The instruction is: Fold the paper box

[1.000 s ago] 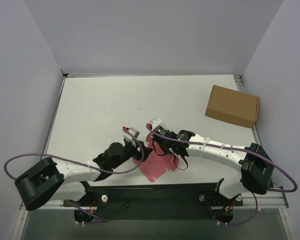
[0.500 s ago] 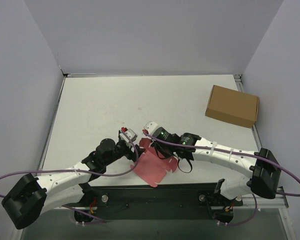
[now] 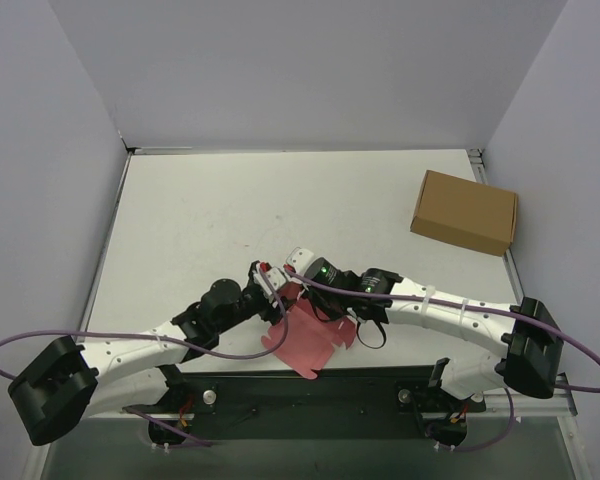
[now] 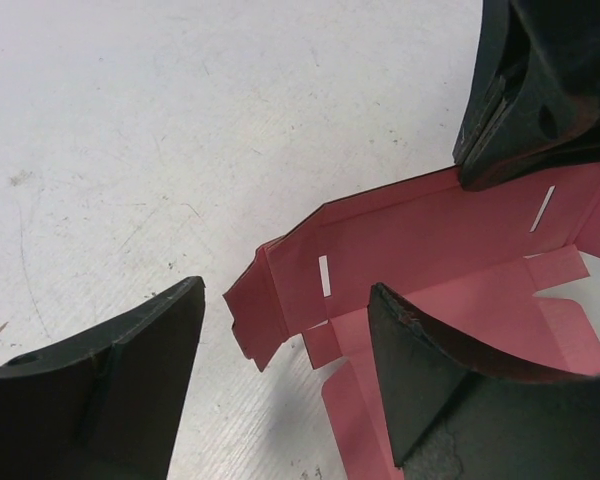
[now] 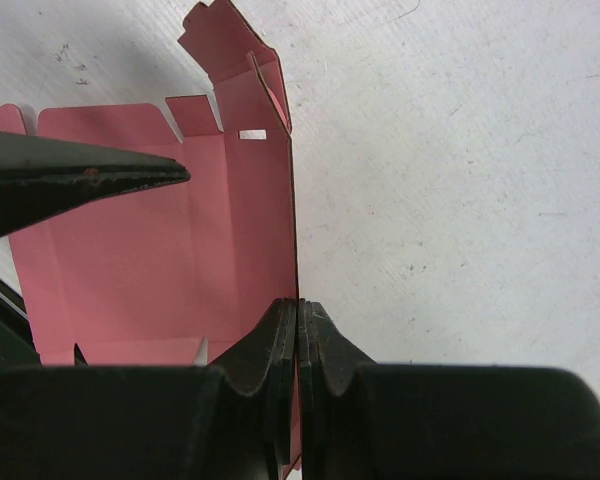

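Over on the lower left of the overhead view, the left arm reaches in across the white table [image 3: 200,220], and the left gripper [image 3: 271,282] sits just left of centre with its jaws spread wide. In its wrist view the left gripper [image 4: 285,295] straddles the end of a raised flap: one dark finger [image 4: 110,385] over bare table at the lower left, the other [image 4: 450,390] over the pink sheet at the lower right, and I can't see either touching the card. Centre low in the overhead frame, there's the paper box [image 3: 305,335], mostly flat, one panel standing up. The wrist view shows that paper box [image 4: 430,230] with slots cut in its upright wall. Just right of it, the right gripper [image 3: 302,295] has its jaws pressed together, pinching the top edge of that wall. Its own camera confirms it: right gripper [image 5: 297,308] clamped on the paper box [image 5: 150,240] edge. Far right, well apart, sits a brown cardboard box [image 3: 465,211].
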